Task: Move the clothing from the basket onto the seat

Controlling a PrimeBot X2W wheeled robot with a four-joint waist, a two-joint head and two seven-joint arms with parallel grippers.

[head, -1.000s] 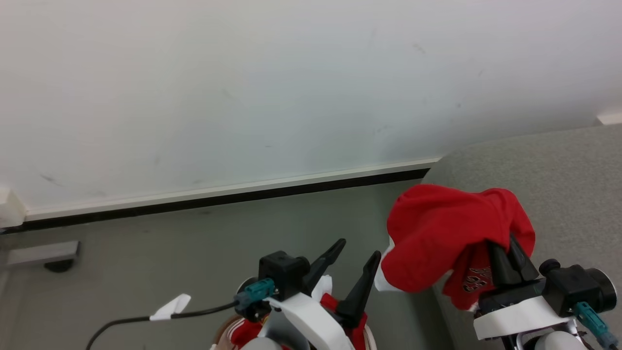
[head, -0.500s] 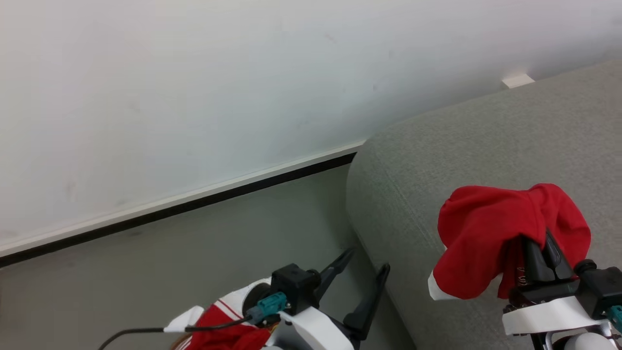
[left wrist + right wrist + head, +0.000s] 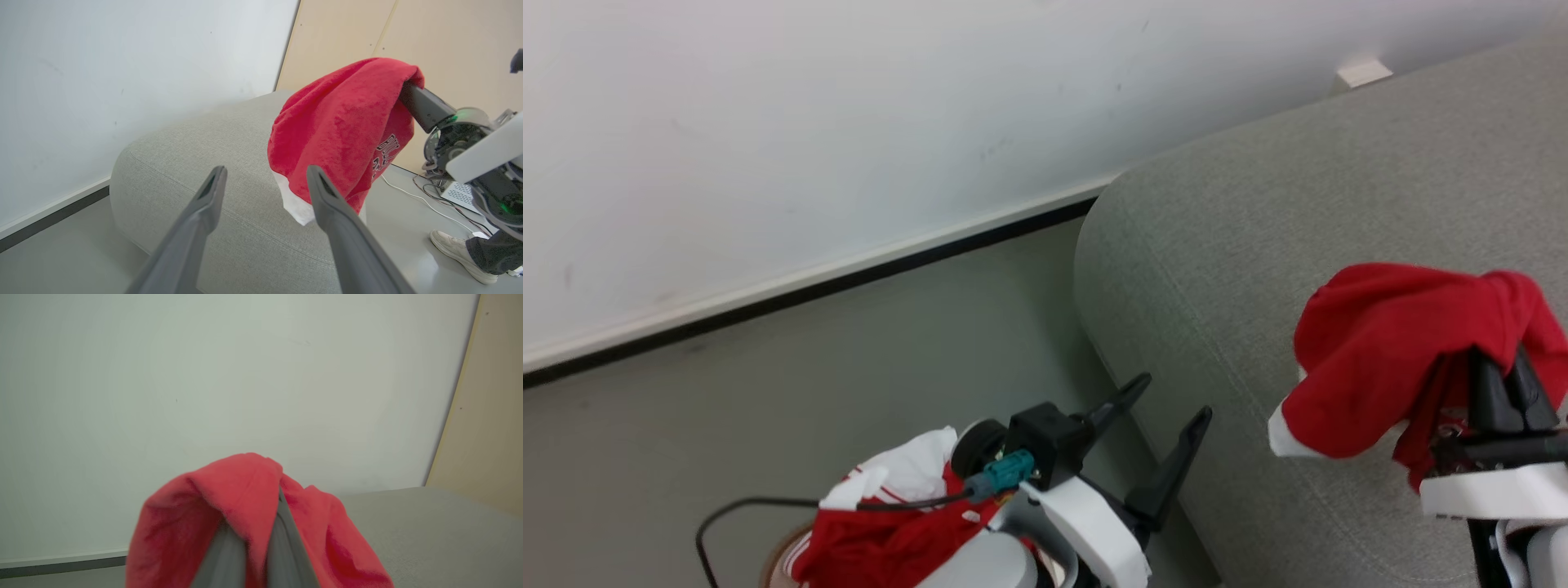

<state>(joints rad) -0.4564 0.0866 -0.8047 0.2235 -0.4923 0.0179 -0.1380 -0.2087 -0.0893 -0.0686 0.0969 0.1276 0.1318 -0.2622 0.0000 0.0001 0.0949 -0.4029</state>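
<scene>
While the red shirt (image 3: 1380,359) hangs bunched up at the right side of the head view, it is over the grey sofa (image 3: 1241,245). I cannot tell if its white edge touches the cushion. The jaws of the right arm (image 3: 1494,494) are clamped tight on the shirt, and the cloth is draped over both dark fingers. Some printed letters show on the shirt in the left wrist view.

More red and white clothes (image 3: 882,535) lie in the basket (image 3: 774,563) at the bottom left of the head view. The left arm (image 3: 1086,531) is just above those clothes. Its jaws are wide apart and hold nothing. Their tips sit just beside the round edge of the sofa, near the bottom middle. A thin black cable (image 3: 698,539) loops by the basket.

The grey floor (image 3: 809,384) lies between the sofa and a white wall (image 3: 849,122), which runs across the top. A person's pale shoe (image 3: 453,249) is at the lower right of the left wrist view.
</scene>
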